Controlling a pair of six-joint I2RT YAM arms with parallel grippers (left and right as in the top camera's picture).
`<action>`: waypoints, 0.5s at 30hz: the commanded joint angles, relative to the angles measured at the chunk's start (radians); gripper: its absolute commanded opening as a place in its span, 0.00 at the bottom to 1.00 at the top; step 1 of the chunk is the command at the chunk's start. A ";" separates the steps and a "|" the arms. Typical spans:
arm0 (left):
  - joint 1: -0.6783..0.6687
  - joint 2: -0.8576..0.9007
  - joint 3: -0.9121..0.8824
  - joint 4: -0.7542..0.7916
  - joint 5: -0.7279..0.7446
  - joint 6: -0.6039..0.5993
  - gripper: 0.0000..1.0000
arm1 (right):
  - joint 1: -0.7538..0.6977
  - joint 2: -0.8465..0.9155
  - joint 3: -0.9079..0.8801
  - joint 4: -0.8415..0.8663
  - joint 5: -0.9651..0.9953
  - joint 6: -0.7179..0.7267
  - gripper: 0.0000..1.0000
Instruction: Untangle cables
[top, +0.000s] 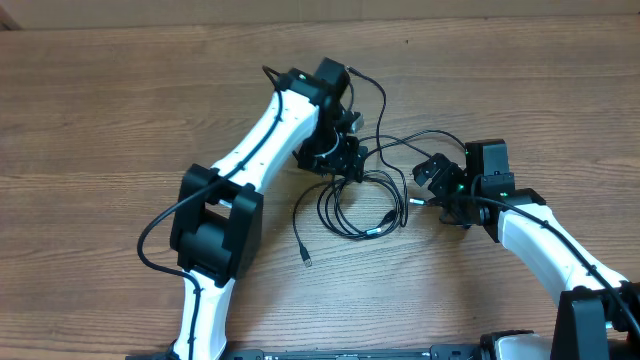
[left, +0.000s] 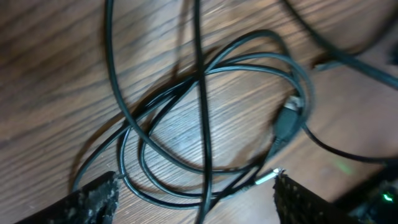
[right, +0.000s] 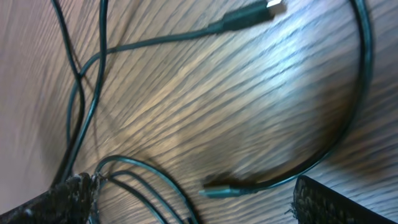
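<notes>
The cables (top: 360, 205) lie in a loose, looped tangle at the centre of the worktop (top: 120, 100). The left hand (left: 196, 196) and right hand (right: 196, 198) hover over it, jaws wide, holding nothing. This looks like a pause between grasps. Next, each hand should pinch a separate strand and draw it apart.

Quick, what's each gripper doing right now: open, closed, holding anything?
Left gripper: open, holding nothing, above the cables.
Right gripper: open, holding nothing.
</notes>
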 joint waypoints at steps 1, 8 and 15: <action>0.003 -0.023 -0.017 0.004 -0.204 -0.162 0.84 | -0.008 0.005 0.019 -0.019 0.096 -0.050 1.00; 0.087 -0.023 -0.017 0.003 -0.372 -0.266 0.96 | -0.008 0.005 0.019 -0.078 0.176 -0.051 1.00; 0.203 -0.023 -0.017 0.003 -0.376 -0.266 1.00 | -0.007 0.005 0.019 -0.117 0.138 -0.043 1.00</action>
